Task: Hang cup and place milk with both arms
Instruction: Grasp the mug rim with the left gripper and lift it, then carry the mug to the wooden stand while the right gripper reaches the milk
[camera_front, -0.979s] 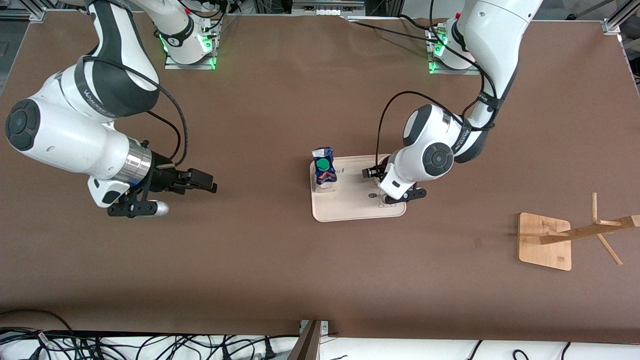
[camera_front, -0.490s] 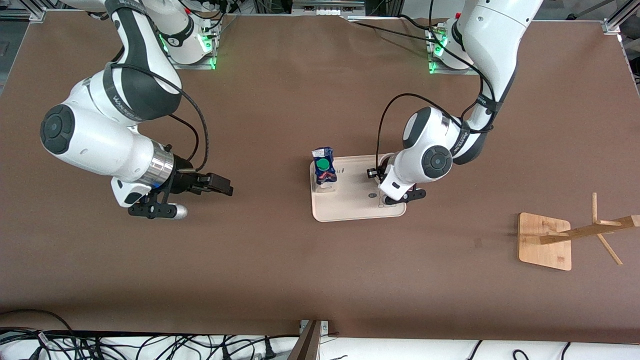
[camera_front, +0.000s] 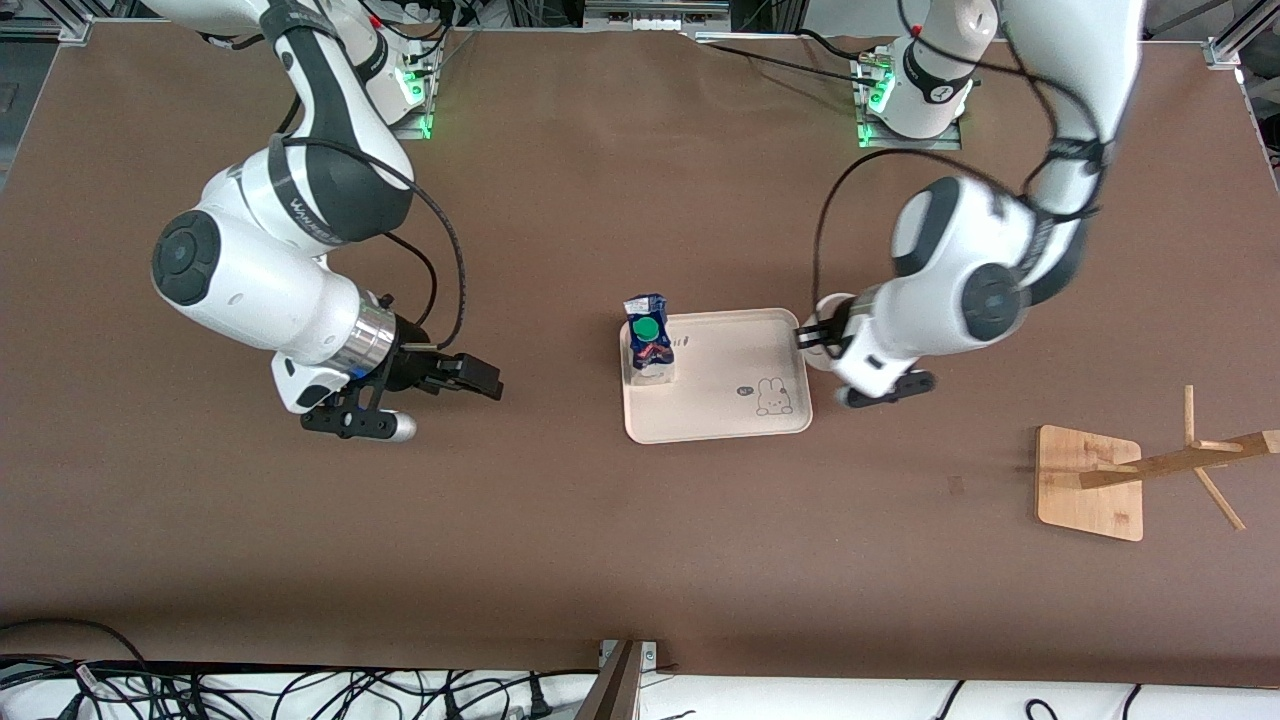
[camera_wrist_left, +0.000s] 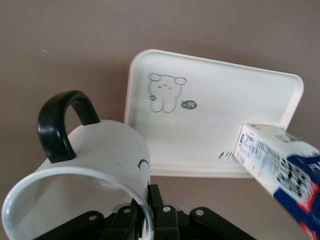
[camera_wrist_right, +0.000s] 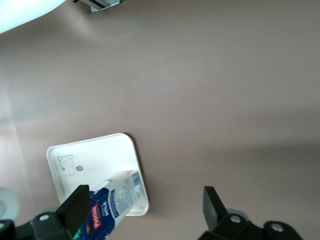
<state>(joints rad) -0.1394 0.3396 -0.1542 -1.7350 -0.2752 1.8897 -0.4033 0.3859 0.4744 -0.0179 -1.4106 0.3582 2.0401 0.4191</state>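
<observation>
Brown matte tabletop (camera_front: 560, 520) carries both arms. The right arm bends high over bare table toward its own end, and its right gripper (camera_front: 470, 375) has come closer to the tray, jaws apart and empty. The left arm has swung off the tray; its left gripper (camera_wrist_left: 150, 220) is clamped on the glossy white cup (camera_wrist_left: 95, 165), now lifted beside the rounded cream tray (camera_front: 720, 425). The blue milk (camera_front: 648, 335) carton stands unmoved on the tray's corner.

Brown table (camera_front: 600, 540) carries a cream tray (camera_front: 735, 425) near its middle. A wooden rack base (camera_front: 1075, 510) sits toward the left arm's end, nearer the front camera.
</observation>
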